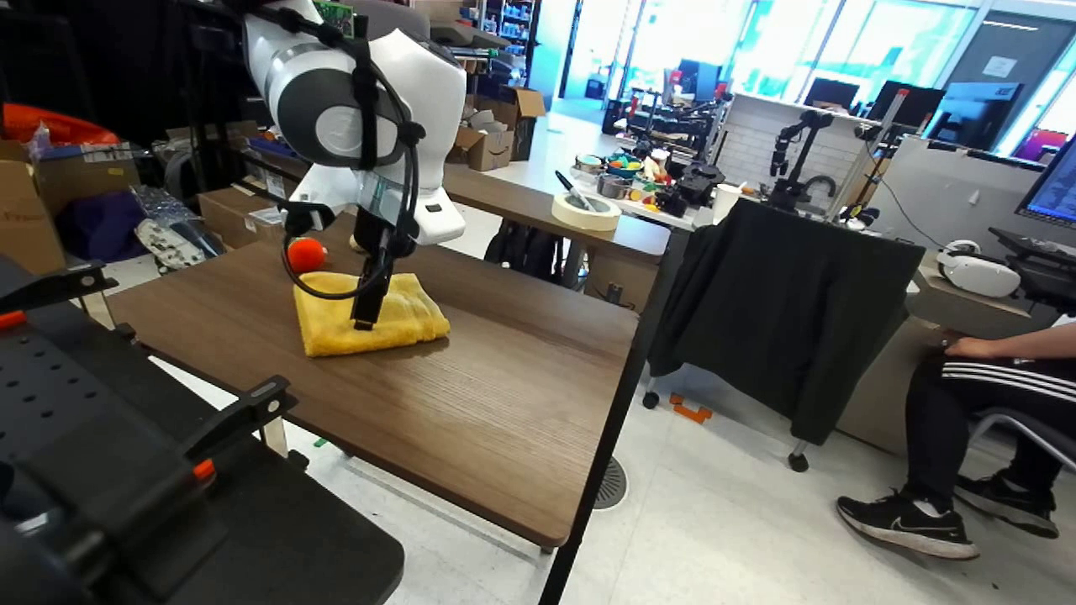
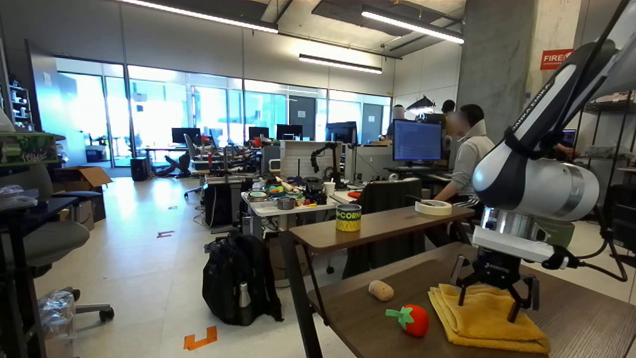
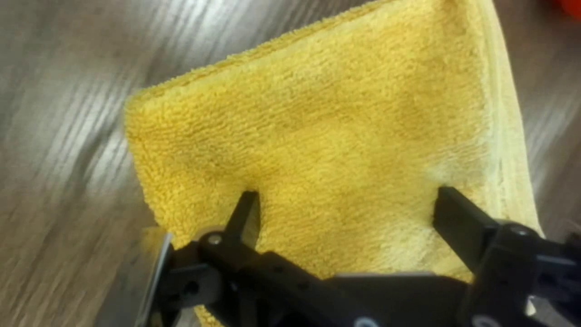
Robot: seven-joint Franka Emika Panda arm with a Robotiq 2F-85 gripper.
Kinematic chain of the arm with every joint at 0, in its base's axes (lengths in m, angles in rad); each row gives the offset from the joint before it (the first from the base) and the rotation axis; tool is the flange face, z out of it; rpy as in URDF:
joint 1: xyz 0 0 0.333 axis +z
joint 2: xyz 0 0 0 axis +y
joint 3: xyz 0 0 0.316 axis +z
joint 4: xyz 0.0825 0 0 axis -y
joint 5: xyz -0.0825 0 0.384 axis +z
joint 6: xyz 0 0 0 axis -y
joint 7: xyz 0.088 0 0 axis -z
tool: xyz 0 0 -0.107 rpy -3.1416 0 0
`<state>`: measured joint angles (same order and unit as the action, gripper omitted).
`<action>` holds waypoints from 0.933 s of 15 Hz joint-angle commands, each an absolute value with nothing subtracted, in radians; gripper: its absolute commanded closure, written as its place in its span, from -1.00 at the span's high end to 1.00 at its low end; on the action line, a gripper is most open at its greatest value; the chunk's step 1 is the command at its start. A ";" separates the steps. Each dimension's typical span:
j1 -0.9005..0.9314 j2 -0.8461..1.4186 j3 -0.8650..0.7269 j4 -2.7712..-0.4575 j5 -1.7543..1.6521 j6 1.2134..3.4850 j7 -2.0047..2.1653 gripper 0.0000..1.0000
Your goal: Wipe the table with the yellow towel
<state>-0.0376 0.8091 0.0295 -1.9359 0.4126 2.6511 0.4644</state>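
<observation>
The yellow towel (image 3: 317, 150) is found folded in layers and laid flat on the wood-grain counter (image 1: 504, 412). The jaws are spread wide and directed down at it; the two fingertips (image 3: 460, 222) are set well apart on the upper face of the cloth, which is seen lying between them, slightly rumpled. Contact appears to be made at both fingertips; how firmly they are pressed cannot be told. The arm (image 2: 536, 191) is extended over the counter in both exterior views.

A round red object (image 2: 417, 322) with a green leafy top is placed near the towel, apart from it. A beige, potato-shaped object (image 2: 381, 290) is placed close by, toward the counter's edge. Beside the counter, a narrower counter (image 2: 387, 226) is noted, on which a roll of tape (image 2: 433, 209), with a marker (image 1: 573, 189) tilted upon it, and a can (image 2: 348, 220) lettered CORN are stood. A black backpack (image 2: 238, 278) is set on the floor (image 2: 149, 278). In an exterior view a seated person (image 1: 1000, 374) is seen in part, cut off at the edge of view.
</observation>
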 commanded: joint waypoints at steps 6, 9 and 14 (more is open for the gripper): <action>0.083 0.728 -0.122 -2.020 0.139 2.450 0.386 1.00; 0.181 0.676 -0.219 -2.079 -0.007 2.512 0.452 1.00; 0.172 0.687 -0.190 -2.086 0.029 2.670 0.476 1.00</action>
